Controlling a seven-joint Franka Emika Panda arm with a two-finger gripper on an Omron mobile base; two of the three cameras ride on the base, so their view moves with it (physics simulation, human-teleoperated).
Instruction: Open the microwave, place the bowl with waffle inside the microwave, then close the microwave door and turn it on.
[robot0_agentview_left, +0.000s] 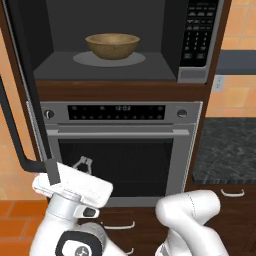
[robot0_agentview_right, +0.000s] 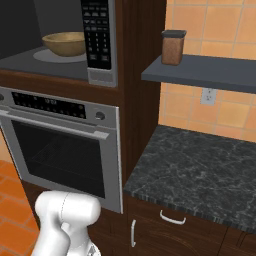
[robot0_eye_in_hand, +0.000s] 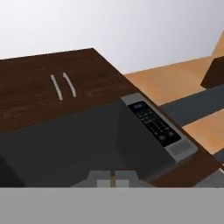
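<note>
One arm (robot0_agentview_left: 75, 187) low before oven (robot0_agentview_left: 120, 145), jaws closed

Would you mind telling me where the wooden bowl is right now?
The bowl sits on the round turntable inside the open microwave, above the steel oven, left of the keypad panel.

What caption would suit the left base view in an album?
Wooden bowl with waffle sits on the turntable inside the open microwave, above a steel oven.
</note>
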